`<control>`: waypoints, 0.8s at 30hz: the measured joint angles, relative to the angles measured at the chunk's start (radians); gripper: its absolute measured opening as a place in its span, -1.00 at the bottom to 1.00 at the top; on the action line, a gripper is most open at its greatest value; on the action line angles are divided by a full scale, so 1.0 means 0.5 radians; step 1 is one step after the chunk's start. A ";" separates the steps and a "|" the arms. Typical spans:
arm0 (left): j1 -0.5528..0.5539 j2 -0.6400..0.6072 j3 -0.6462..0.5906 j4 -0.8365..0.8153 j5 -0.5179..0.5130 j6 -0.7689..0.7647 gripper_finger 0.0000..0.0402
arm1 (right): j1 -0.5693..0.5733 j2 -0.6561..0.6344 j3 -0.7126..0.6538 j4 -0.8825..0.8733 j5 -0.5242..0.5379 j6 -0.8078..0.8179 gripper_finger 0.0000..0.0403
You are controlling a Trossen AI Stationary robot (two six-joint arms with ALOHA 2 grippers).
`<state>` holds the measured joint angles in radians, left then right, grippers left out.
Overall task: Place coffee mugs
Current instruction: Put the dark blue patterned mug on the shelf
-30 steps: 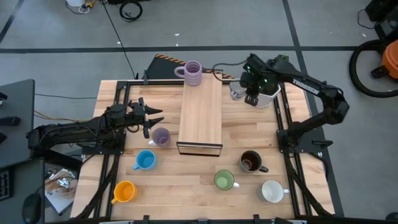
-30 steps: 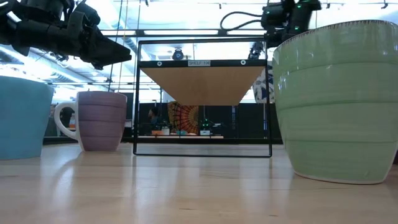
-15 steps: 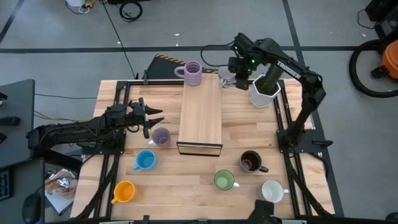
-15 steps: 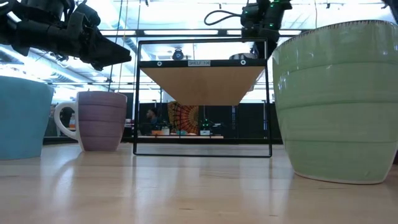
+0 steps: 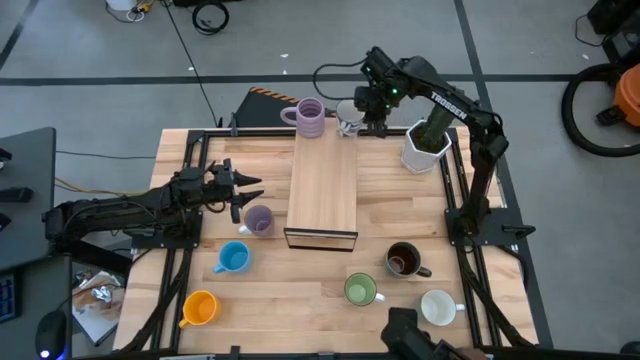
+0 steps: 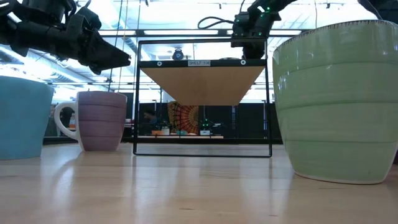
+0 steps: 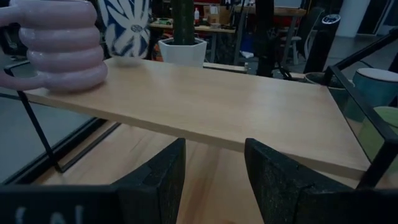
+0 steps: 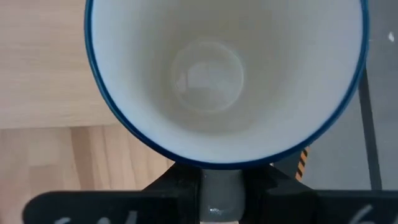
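My right gripper (image 5: 366, 106) is shut on a white mug with a blue rim (image 5: 348, 114) over the far right corner of the raised wooden shelf (image 5: 323, 185). One lilac mug (image 5: 310, 118) stands on the shelf's far end. My left gripper (image 5: 245, 192) hovers open just above the second lilac mug (image 5: 258, 220), which stands on the table left of the shelf. On the table also stand the blue (image 5: 232, 258), orange (image 5: 200, 308), green (image 5: 360, 290), dark brown (image 5: 403, 260) and white (image 5: 437, 307) mugs. My right gripper (image 8: 217, 186) pinches the mug's grey handle (image 8: 217, 200) between its two fingers (image 8: 171, 186). It comes from above, pointing down beside the mug's wall. The mug (image 8: 224, 81) is held upright with its mouth up, over the shelf's corner; whether its base touches the shelf cannot be seen.
A white faceted planter with a cactus (image 5: 425, 145) stands at the table's far right, close to my right arm. Black frame rails (image 5: 455, 200) run along both sides of the table. In the low view the green mug (image 6: 336, 102) fills the right foreground.
My right gripper has carried the blue-rimmed mug from beside the planter toward the table's left and far edge, to the shelf's far right corner, staying shut on it. The left arm has kept still.
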<state>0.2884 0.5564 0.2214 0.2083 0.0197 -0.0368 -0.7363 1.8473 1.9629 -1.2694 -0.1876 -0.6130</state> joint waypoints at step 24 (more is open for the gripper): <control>0.000 -0.001 0.000 0.055 0.000 0.013 -0.15 | -0.038 0.081 -0.006 0.121 -0.073 0.030 -0.66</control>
<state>0.2886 0.5561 0.2214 0.2356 0.0196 -0.0303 -0.7551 1.8879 1.9598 -1.2089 -0.2243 -0.5980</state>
